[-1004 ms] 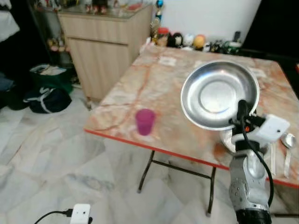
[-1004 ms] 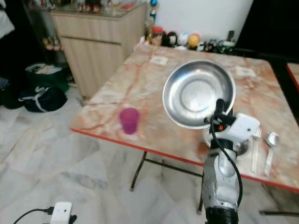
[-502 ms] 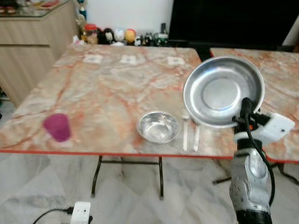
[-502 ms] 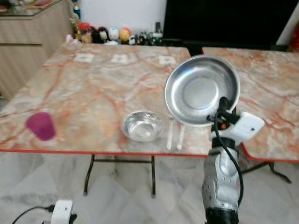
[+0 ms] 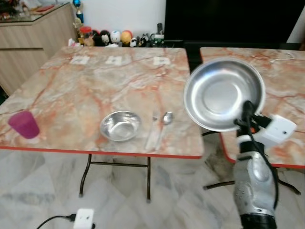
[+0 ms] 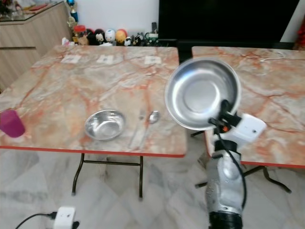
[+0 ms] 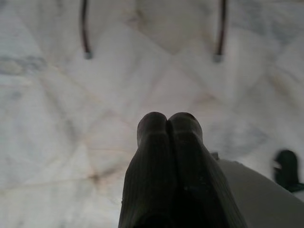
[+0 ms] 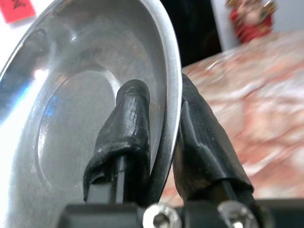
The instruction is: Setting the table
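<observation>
Though clamped by right end effector point(image 5: 248, 112), unlabelled plate point(image 5: 224, 93)

Two desks: one point(image 5: 95, 81) on the left, one point(image 5: 286, 90) on the right. One plate point(image 5: 224, 94), held up on edge. One bowl point(image 5: 120, 125), near the left desk's front edge. One fork point(image 5: 153, 131) and one spoon point(image 5: 164, 121), side by side just beside the bowl. One purple cup point(image 5: 24, 125) at the left desk's front left corner. Three small white cards point(image 5: 114, 60) in a row toward its back edge. One cluster of little figures point(image 5: 114, 37) along that back edge, too small to count. One white cable point(image 5: 282, 56) on the right desk. One white box point(image 5: 82, 218) on the robot's left arm.
</observation>
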Tool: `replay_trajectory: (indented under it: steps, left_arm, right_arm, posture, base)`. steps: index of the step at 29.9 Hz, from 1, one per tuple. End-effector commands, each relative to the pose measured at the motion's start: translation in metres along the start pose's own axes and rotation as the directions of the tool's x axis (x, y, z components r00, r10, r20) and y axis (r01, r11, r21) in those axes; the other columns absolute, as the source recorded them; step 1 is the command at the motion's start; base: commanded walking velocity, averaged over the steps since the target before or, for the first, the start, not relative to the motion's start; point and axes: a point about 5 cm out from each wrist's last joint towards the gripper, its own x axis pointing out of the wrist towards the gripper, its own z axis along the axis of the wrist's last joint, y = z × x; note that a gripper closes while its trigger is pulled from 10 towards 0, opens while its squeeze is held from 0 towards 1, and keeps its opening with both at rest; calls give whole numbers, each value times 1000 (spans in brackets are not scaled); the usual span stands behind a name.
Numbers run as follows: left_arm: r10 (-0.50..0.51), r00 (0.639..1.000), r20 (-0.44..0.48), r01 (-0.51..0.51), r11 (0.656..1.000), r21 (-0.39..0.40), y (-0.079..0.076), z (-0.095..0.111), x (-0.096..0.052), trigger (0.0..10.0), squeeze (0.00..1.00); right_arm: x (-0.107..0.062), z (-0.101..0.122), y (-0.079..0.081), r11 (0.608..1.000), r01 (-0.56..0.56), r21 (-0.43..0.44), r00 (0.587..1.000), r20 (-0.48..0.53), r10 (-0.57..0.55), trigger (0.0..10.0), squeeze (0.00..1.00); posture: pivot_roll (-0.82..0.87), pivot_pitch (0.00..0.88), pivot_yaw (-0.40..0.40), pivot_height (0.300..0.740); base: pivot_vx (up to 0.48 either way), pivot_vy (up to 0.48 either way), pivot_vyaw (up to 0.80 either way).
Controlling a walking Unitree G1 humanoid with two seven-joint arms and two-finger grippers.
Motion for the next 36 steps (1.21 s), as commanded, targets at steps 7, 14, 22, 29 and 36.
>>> replay_trajectory:
  steps: [7, 14, 22, 29, 36]
  left_arm:
    - [1, 1000, -30, 0, 1000, 28, 2, -4, -1, 10000, 0]
    - [-13, 1000, -15, 13, 999, 41, 0, 2, 2, 10000, 0]
    - [-16, 1000, -8, 17, 998, 56, 2, 2, 1, 10000, 0]
    - [-38, 999, 7, 38, 998, 57, -7, 6, 2, 10000, 0]
    - [-29, 1000, 11, 29, 998, 52, -3, 4, 1, 10000, 0]
  right_arm:
    - [2, 0, 3, 1000, -7, 6, 1000, 0, 7, 10000, 0]
    - [-2, -4, -4, 1000, 24, 14, 1000, -11, -24, 10000, 0]
    - [-5, -3, -11, 999, 48, -1, 999, -11, -48, 10000, 0]
    - [-2, 2, -20, 998, 66, -24, 998, -1, -66, 10000, 0]
    - [-3, 0, -17, 998, 65, -22, 998, -8, -65, 10000, 0]
  posture:
    - [-21, 0, -4, 740]
    - [-34, 0, 14, 740]
    - [-60, 0, 26, 740]
    - [-60, 0, 22, 740]
    - [-56, 0, 18, 740]
  base:
    - [0, -358, 0]
    - [0, -358, 0]
    - [0, -359, 0]
    - [0, -356, 0]
    - [0, -222, 0]
